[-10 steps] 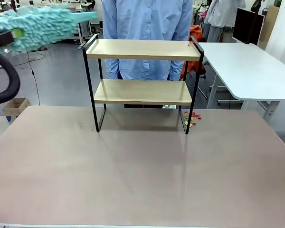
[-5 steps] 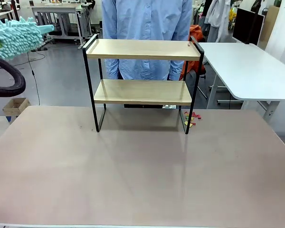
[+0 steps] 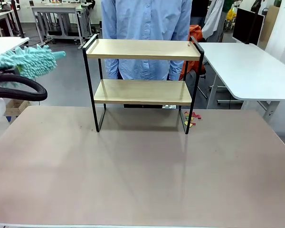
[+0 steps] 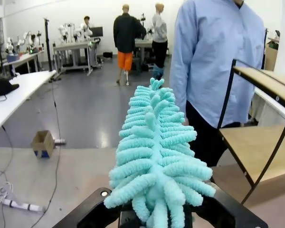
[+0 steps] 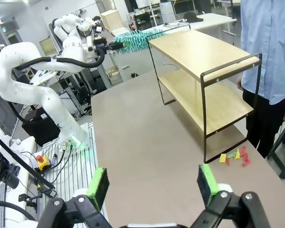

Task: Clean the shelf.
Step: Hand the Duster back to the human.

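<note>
In the front view, the shelf point(image 3: 142, 80) stands at the desk's point(image 3: 142, 171) far edge, its long axis running left to right, with a person point(image 3: 147, 28) behind it. In the left wrist view, a teal duster point(image 4: 154, 152) is clenched in the left pincer point(image 4: 154, 216). In the right wrist view, the right pincer point(image 5: 153, 183) is spread, with coloured scraps point(image 5: 233, 156) beside the shelf.

front: faces person across table point(image 3: 142, 190) | wrists: close, along fingers point(image 5: 99, 186) | shared: shelf point(image 3: 142, 50)
</note>
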### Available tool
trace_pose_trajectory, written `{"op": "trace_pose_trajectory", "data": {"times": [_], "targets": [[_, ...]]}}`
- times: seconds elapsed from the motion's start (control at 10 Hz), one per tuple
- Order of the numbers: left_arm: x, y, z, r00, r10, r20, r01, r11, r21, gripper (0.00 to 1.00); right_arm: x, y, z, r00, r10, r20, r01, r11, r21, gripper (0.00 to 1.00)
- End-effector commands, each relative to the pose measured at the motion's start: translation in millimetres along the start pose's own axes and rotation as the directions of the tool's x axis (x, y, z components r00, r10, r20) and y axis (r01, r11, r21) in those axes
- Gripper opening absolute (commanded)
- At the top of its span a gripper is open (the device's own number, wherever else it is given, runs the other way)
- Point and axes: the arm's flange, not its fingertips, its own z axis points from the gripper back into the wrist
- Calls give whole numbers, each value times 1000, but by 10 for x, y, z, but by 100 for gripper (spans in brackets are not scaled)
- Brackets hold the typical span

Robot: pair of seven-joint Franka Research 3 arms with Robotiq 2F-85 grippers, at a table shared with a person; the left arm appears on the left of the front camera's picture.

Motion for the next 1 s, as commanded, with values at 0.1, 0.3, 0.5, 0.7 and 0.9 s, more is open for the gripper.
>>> {"op": "trace_pose_trajectory", "data": {"times": [0.1,0.3,0.5,0.7,0.9], "targets": [[-752,-215,349,998,17,-53,-16,1000,6,18,17,-9,9,1000,17,25,-17,1000,7,100],[-826,-241,332,997,36,-64,-36,999,-4,18,17,-9,9,1000,17,25,-17,1000,7,100],[-252,-24,-101,996,20,-84,-21,1000,-4,18,17,-9,9,1000,17,25,-17,1000,7,100],[-252,-24,-101,996,20,-84,-21,1000,-4,18,17,-9,9,1000,17,25,-17,1000,7,100],[-252,-24,-101,996,20,-84,-21,1000,-4,18,17,-9,9,1000,17,25,-17,1000,7,100]]}}
